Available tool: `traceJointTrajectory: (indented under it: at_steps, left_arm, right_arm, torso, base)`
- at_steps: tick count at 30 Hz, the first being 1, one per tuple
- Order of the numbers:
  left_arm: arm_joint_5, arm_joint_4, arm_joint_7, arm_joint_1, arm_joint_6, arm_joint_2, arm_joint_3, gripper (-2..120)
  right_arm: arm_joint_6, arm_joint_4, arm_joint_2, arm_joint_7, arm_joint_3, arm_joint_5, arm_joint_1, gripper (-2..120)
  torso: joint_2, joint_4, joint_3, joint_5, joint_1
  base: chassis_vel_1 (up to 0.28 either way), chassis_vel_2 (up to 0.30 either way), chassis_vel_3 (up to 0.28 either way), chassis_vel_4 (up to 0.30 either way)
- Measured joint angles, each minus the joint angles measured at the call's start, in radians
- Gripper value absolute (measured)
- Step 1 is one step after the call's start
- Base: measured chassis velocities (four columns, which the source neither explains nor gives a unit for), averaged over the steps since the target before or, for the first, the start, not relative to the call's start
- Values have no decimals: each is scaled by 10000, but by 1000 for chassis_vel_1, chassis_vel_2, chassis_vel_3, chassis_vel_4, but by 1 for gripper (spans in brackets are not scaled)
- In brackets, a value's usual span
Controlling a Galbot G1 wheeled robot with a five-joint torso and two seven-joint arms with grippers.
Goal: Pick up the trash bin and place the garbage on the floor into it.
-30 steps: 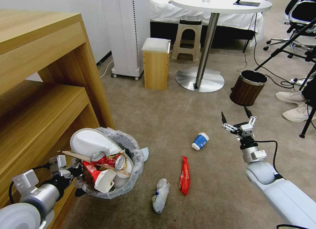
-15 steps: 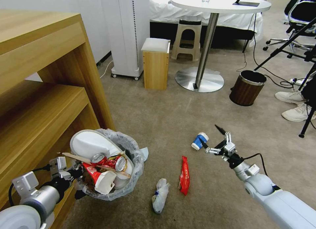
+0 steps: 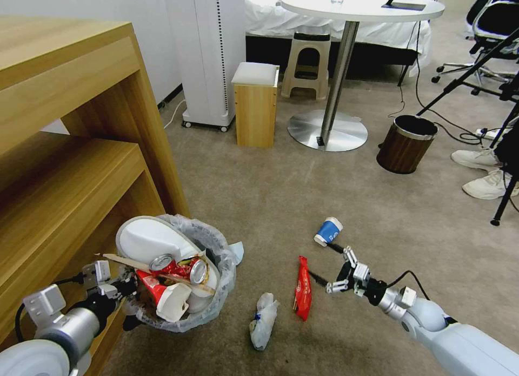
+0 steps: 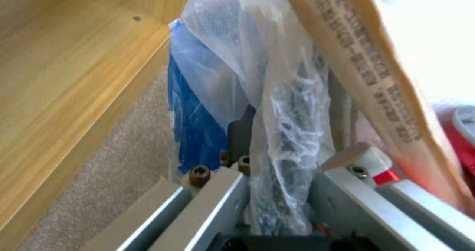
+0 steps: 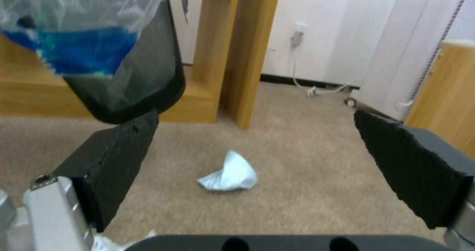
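My left gripper (image 3: 120, 289) is shut on the rim of the trash bin (image 3: 216, 289) and holds it beside the wooden shelf; the pinched liner (image 4: 284, 139) sits between its fingers (image 4: 218, 202). Inside the bin lie a white slipper (image 3: 148, 238), red cans (image 3: 184, 265), a carton and a stick. On the floor (image 3: 259, 203) rest a red wrapper (image 3: 304, 288), a blue paper cup (image 3: 328, 231) and a crumpled white wad (image 3: 263, 314). My right gripper (image 3: 320, 259) hangs open low between cup and wrapper. Its pads (image 5: 124, 158) frame a tissue (image 5: 230, 175) and the lifted bin (image 5: 128, 84).
A wooden shelf unit (image 3: 65, 149) stands close on the left. Farther off stand a brown wood-grain bin (image 3: 406, 143), a round table's base (image 3: 327, 130), a wooden stool (image 3: 256, 103) and a white appliance (image 3: 208, 51). A person's shoes (image 3: 481, 170) and a tripod leg are at the right.
My right arm has swung down and leftward, from near the brown bin to just over the carpet by the red wrapper and cup, staying open. The left arm and bin barely moved.
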Motion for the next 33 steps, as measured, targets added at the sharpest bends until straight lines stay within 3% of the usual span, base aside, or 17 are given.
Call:
traceJointTrajectory:
  at_steps: [33]
  left_arm:
    - [-159, -432, -122, 486, 10, -40, -318, 0]
  right_arm:
    - [2, -2519, 1249, 95, -3804, 458, 1857, 100]
  torso:
    - [0, 1, 0, 2, 0]
  base:
    - [0, 0, 0, 0]
